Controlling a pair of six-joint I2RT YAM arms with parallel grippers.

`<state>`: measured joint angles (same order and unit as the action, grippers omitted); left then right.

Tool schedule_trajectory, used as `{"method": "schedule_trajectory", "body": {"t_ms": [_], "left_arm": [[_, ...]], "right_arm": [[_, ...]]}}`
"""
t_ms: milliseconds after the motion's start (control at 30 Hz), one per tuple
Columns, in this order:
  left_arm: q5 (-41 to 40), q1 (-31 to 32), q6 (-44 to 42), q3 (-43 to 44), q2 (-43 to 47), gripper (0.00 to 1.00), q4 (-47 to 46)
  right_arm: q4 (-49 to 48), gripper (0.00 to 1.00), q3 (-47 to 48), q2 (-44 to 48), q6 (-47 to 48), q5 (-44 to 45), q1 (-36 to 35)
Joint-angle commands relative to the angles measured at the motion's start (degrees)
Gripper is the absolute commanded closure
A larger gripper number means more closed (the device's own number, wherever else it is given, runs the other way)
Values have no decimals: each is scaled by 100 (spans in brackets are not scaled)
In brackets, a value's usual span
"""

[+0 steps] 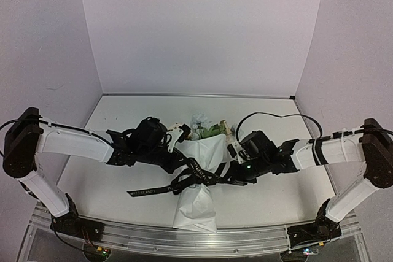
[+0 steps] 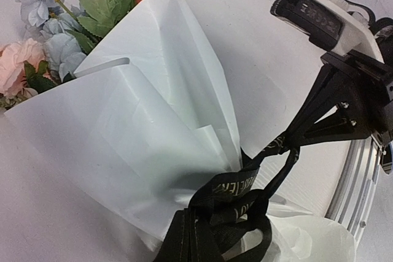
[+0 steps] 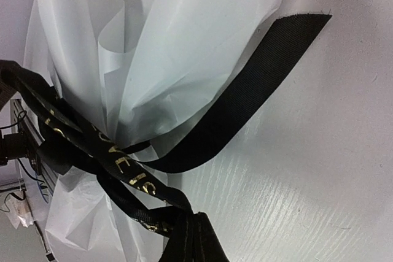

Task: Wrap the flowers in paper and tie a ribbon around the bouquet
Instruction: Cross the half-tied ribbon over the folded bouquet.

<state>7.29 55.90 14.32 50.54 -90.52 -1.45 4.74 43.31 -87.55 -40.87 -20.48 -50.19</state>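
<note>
From my station I see the bouquet (image 1: 198, 170) lying flat on the white table (image 1: 123, 127), midway between the 2 arms, with its blooms pointing away from the arm bases and its tail end toward them. The flowers (image 2: 37, 47), peach-pink and pale blue with green leaves, stick out of the bouquet's wide mouth. The paper (image 2: 153, 121) is a thin white sheet folded into a cone around the stems. It pinches in at the bouquet's waist and flares again below that into a crumpled skirt. The ribbon (image 3: 245, 102), black with pale gold lettering, crosses the bouquet at that waist in several strands bunched into a loose tangle; I cannot tell whether a real knot has formed there. 1 flat tail of it, ending in a straight cut, lies on the table out from the bouquet's left side. My left gripper (image 1: 184, 162) sits at the bouquet's left flank, close against the waist, clenched on strands of the ribbon that run out of the bottom of its own camera's view. My right gripper (image 2: 293, 140) is at the bouquet's right flank, jaws pressed together on a taut length of the ribbon that stretches from its tips down to the tangle.
</note>
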Motion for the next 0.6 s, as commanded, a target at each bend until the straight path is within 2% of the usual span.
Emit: {"method": "schedule_trajectory", "body": {"t_ms": [0, 567], "left_arm": [[-132, -147, -208, 225, 34, 100, 73], [14, -324, -134, -192, 113, 100, 110]], "right_arm": [[282, 100, -33, 106, 241, 224, -27], [1074, 100, -81, -8, 368, 988, -25]]}}
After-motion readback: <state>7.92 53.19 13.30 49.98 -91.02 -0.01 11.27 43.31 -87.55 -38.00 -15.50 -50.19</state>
